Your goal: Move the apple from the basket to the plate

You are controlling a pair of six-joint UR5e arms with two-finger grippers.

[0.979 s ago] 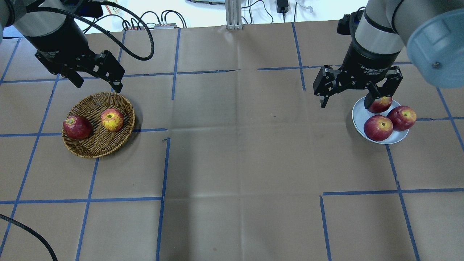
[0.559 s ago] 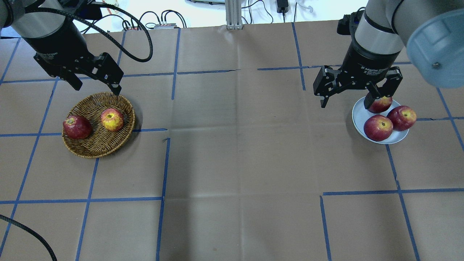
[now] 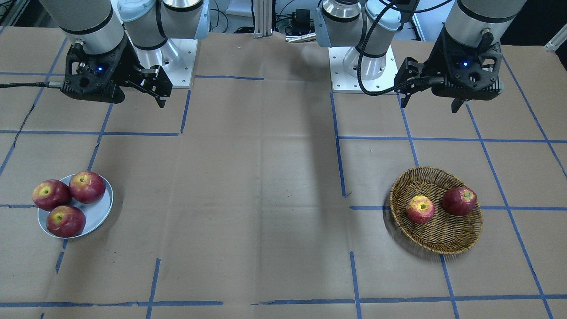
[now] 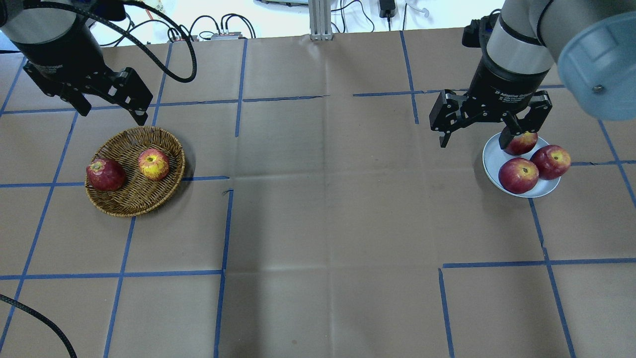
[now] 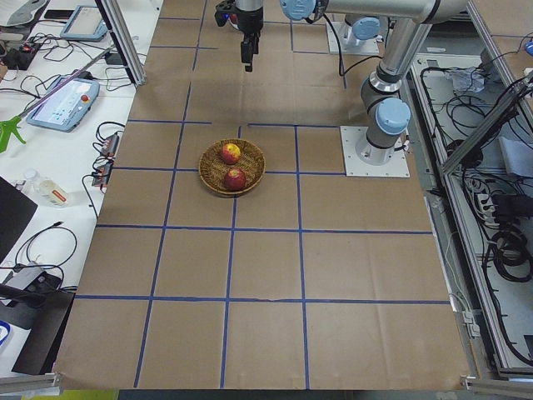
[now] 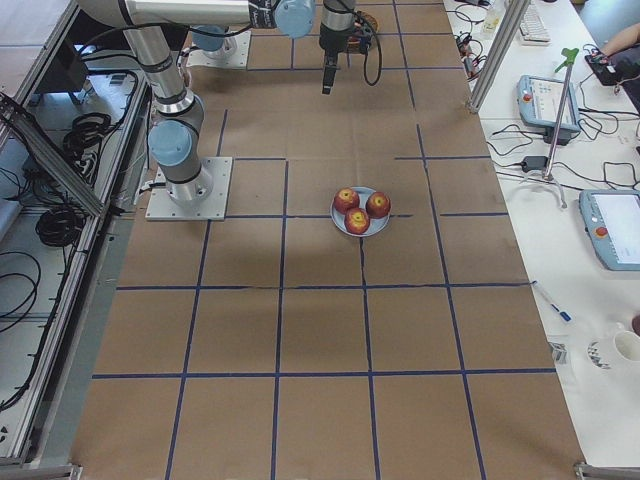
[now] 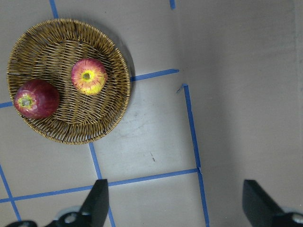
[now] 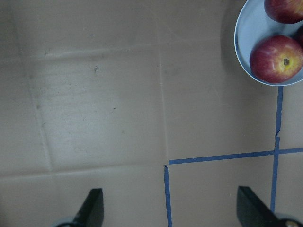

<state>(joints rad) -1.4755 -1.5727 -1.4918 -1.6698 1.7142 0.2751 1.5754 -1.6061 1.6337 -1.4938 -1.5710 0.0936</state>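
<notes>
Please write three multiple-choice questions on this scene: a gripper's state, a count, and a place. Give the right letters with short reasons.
1. The left gripper is: A open and empty; B shut on a fruit; C shut and empty.
2. How many apples lie on the plate? A two; B three; C four.
3. The yellow-patched apple lies: A in the basket; B on the plate; C in the left gripper.
Answers: 1 A, its fingers stand wide apart with nothing between; 2 B, three show in the front view; 3 A, it rests on the weave.
</notes>
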